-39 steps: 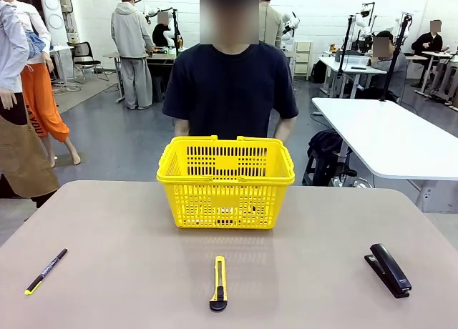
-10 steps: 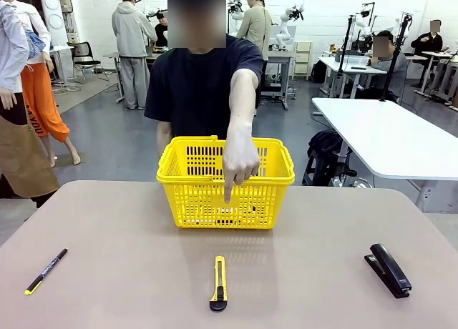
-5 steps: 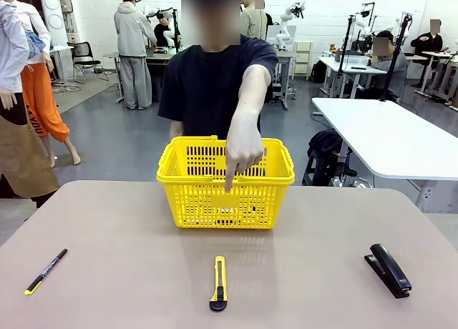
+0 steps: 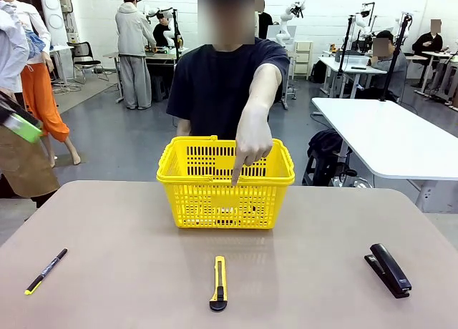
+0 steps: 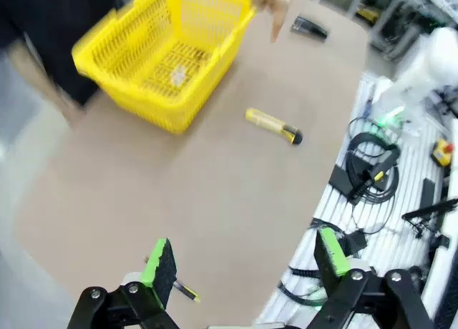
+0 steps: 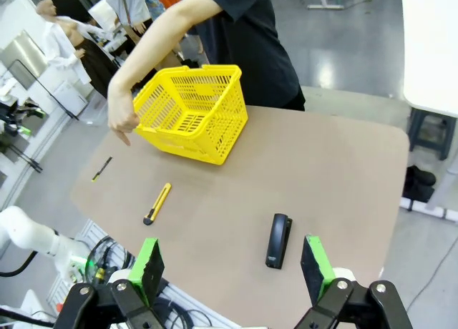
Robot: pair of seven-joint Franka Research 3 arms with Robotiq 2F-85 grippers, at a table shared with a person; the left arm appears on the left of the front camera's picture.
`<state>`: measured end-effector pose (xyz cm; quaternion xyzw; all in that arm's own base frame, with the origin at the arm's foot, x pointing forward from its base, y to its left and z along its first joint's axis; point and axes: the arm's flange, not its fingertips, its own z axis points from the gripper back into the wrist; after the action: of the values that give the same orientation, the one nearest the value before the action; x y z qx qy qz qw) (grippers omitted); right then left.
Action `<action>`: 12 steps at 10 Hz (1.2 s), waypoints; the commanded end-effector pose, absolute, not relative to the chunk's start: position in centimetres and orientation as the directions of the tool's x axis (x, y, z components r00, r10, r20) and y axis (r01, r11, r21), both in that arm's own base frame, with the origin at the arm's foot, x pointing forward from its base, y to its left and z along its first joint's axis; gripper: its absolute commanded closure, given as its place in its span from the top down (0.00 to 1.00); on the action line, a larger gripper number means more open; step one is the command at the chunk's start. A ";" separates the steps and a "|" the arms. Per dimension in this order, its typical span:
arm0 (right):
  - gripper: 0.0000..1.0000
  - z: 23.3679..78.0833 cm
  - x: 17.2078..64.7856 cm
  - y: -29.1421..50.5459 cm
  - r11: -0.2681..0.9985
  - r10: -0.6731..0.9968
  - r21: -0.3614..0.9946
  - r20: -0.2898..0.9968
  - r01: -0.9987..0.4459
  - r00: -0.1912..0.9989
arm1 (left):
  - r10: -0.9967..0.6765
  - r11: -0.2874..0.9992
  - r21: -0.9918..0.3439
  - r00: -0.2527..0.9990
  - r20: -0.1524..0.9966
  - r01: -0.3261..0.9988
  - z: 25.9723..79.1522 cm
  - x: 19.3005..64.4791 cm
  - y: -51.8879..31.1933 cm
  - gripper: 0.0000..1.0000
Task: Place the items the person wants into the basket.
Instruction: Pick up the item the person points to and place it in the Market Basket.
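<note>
Yellow plastic lattice marks the basket (image 4: 215, 207), which stands at the far middle of the surface (image 4: 114, 257), its handles folded down on the rim. Through the slots something small lies on its floor, too blurred to name. The person (image 4: 222, 86) in a dark navy T-shirt stands just behind it at the far edge and stretches one arm out over it. The person's hand (image 4: 247, 154) hangs in front of the near rim with the index finger pointing straight down. From the right wrist view that hand is clear of the basket, on its near side and above bare surface.

The yellow-and-black utility knife (image 4: 219, 282) lies near the middle, on the near side of the basket and well apart from it. It lies lengthwise, with the black end toward the near edge. A thin black pen (image 4: 46, 270) with a yellow tip lies far off to the left. A black stapler (image 4: 388, 269) lies far off to the right.

The left tool (image 5: 245, 256) hangs high above the left end of the surface, released, with the green pads wide apart and nothing between them. The right tool (image 6: 232, 266) hangs high over the right side, likewise released and holding nothing.
</note>
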<state>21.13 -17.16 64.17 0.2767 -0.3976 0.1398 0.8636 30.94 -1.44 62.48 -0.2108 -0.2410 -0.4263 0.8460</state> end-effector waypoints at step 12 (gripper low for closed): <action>1.00 64.4 21.2 -17.2 0.815 0.017 0.371 0.752 -0.445 0.658 | -0.404 0.893 -0.106 0.882 0.242 0.438 49.9 32.6 -15.6 1.00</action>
<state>21.09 -17.23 64.18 0.2771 -0.3983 0.1394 0.8632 32.94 -15.17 49.89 -0.0847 -0.1046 -0.2140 0.9675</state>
